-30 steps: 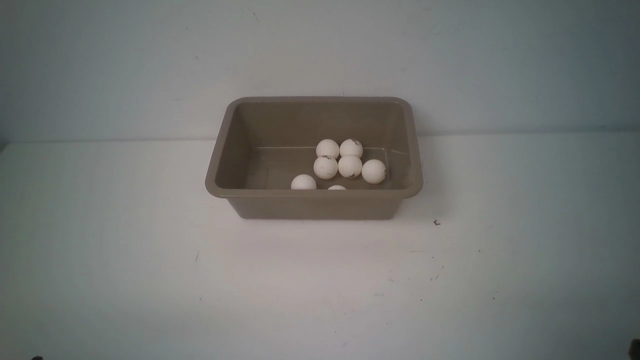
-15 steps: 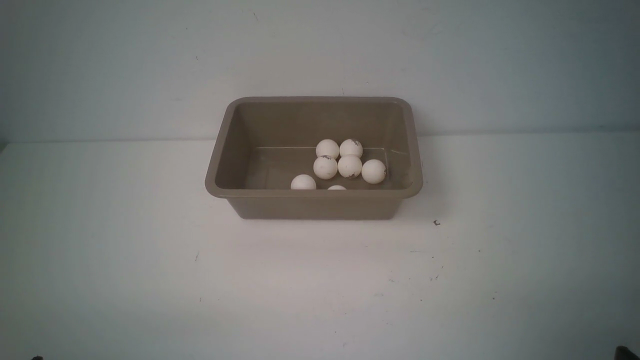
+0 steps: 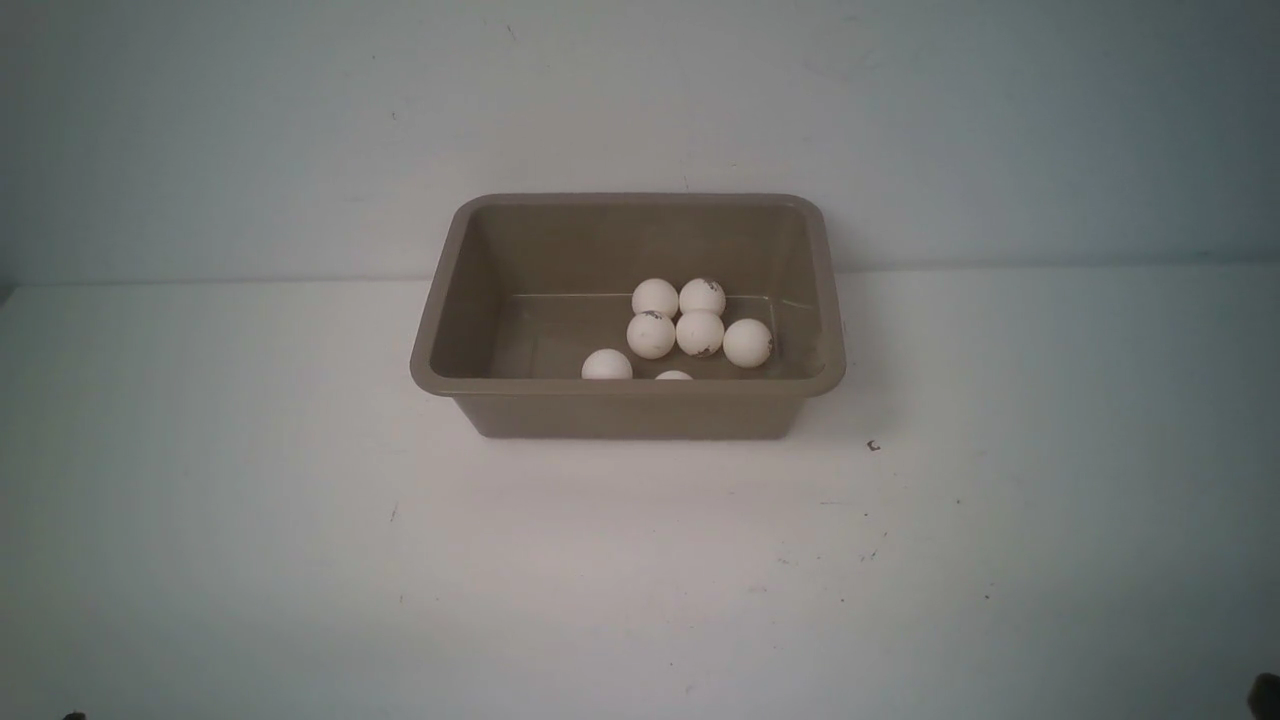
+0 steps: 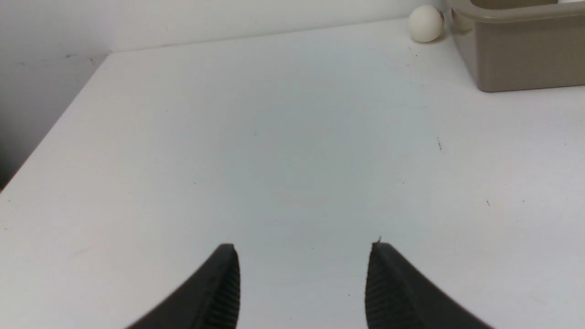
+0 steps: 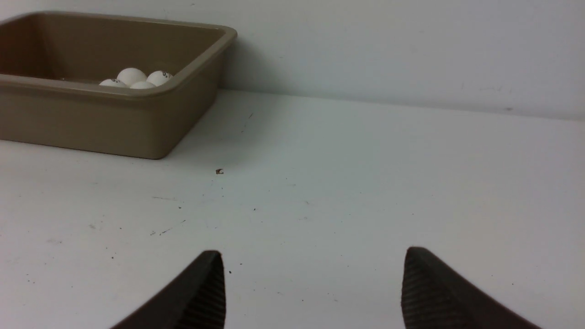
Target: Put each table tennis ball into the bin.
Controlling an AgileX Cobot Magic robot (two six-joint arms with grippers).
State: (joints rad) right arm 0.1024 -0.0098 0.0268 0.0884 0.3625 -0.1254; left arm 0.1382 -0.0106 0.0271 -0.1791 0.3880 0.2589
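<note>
The grey-brown bin [image 3: 620,410] stands at the back middle of the white table. Several white table tennis balls [image 3: 699,333] lie inside it, mostly right of centre; the right wrist view shows some [image 5: 131,76] over the bin's rim [image 5: 91,123]. One more ball [image 4: 426,23] rests on the table outside the bin [image 4: 525,59], near the wall; the front view does not show it. My left gripper [image 4: 304,249] is open over bare table, far from that ball. My right gripper [image 5: 313,253] is open too, nothing between its fingers.
The pale wall runs close behind the bin. In the left wrist view the table's edge [image 4: 50,132] drops off at one side. A small dark speck [image 3: 873,445] lies right of the bin. A dark bit of the right arm [image 3: 1268,692] shows at the corner.
Bin and balls have not moved. The dark bit of the right arm at the front view's lower right corner shifted slightly and came back.
</note>
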